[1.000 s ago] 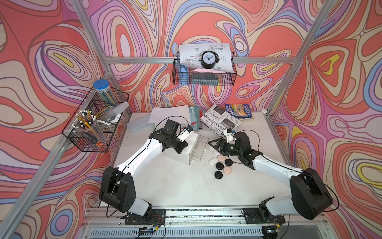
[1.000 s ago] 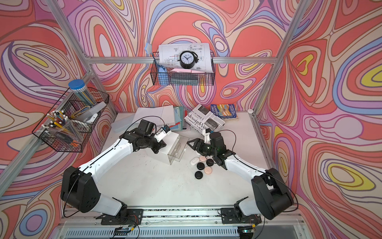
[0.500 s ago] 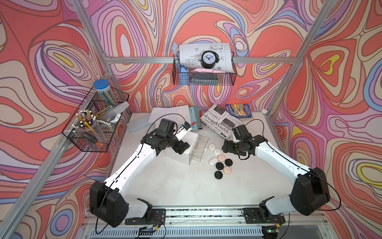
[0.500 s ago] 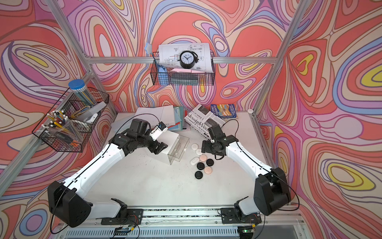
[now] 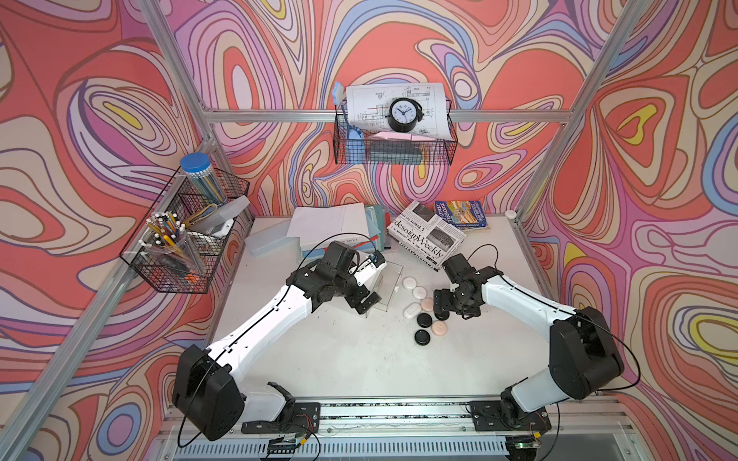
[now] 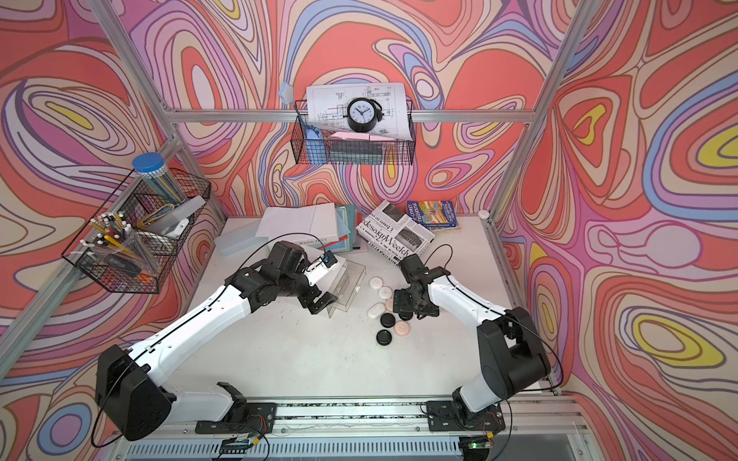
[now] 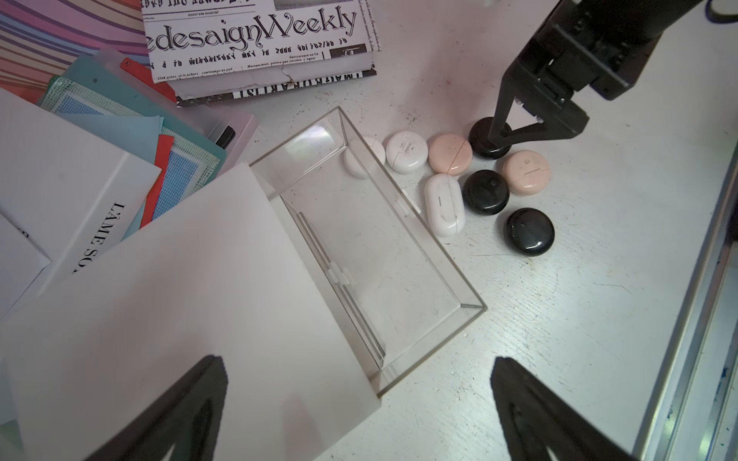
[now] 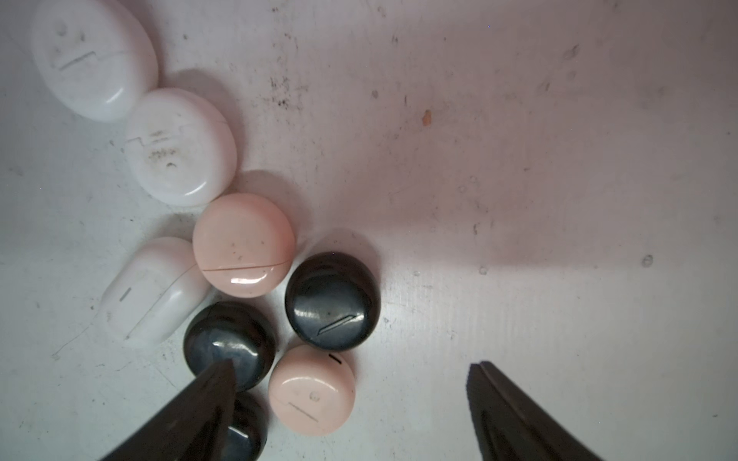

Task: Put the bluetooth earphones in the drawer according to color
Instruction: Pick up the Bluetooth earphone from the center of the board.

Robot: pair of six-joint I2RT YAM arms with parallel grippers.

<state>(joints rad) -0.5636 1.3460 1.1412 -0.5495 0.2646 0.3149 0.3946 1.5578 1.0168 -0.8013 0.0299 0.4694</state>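
While eight earphone cases (image 7: 485, 192) — three white, three black, two pink — huddle on the table (image 5: 359, 359) just beside one pulled-out, empty drawer (image 7: 379, 271), the right gripper (image 8: 351, 365) above them and the left gripper (image 7: 357, 359) over the drawer both gape, holding nothing; bare table lies frontward.

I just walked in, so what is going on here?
The robot is sorting earphone cases by color. All eight, three white, three black, two pink, lie on the table. The top drawer of the white cabinet stands open and empty. The left end effector hovers open by it; the right end effector hangs open over the cases.
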